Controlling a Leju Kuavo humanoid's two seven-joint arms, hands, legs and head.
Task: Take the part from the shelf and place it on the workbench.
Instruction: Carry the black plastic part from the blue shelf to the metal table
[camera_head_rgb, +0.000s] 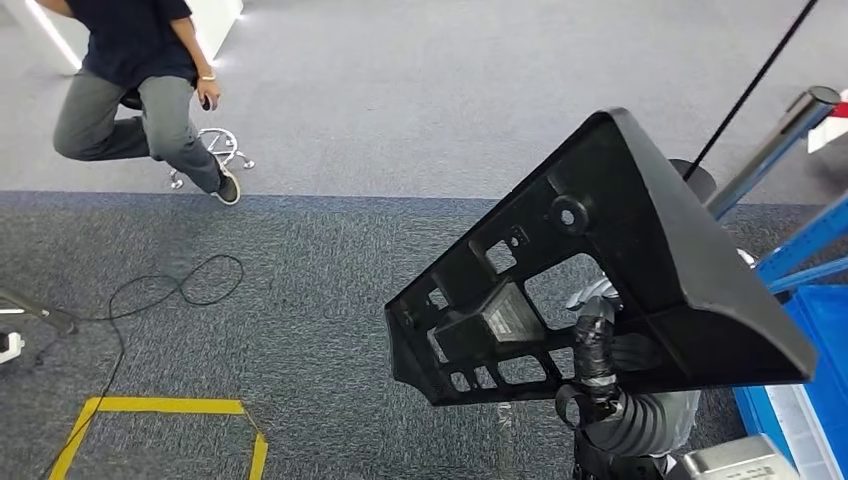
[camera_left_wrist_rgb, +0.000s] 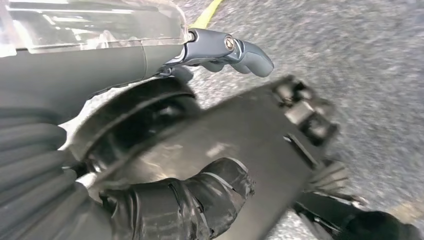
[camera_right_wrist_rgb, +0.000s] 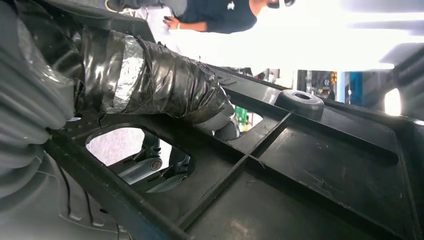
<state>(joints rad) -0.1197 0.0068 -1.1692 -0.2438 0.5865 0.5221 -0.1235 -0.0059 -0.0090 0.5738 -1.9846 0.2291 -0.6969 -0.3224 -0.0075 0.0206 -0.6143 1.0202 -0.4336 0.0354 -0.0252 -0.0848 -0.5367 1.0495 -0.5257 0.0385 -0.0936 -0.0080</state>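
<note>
Head view: the black plastic part is held up in the air over the grey carpet, tilted, its ribbed and cut-out inner face toward the camera.
Part: large, wedge-shaped, with rectangular openings, a round boss and a solid sloping wall on its right side.
Right hand: comes up from below; its tape-wrapped fingers pass through an opening in the lower frame of the part and grip it.
Right wrist view: the taped thumb presses on a rib of the part, and lighter fingers show through a cut-out beneath; the hand is closed on the part.
Left wrist view: the left hand has a dark, tape-wrapped finger lying against a blurred black slab; a grey finger is stretched out beyond it, touching nothing. Whether this hand actually has hold of the slab I cannot tell.
Person: seated on a wheeled stool at the far left, well apart from the part.
Floor: a black cable loops across the carpet, with yellow tape marking a box near it.
Right edge: blue shelf frame and a blue bin, beside the part.
</note>
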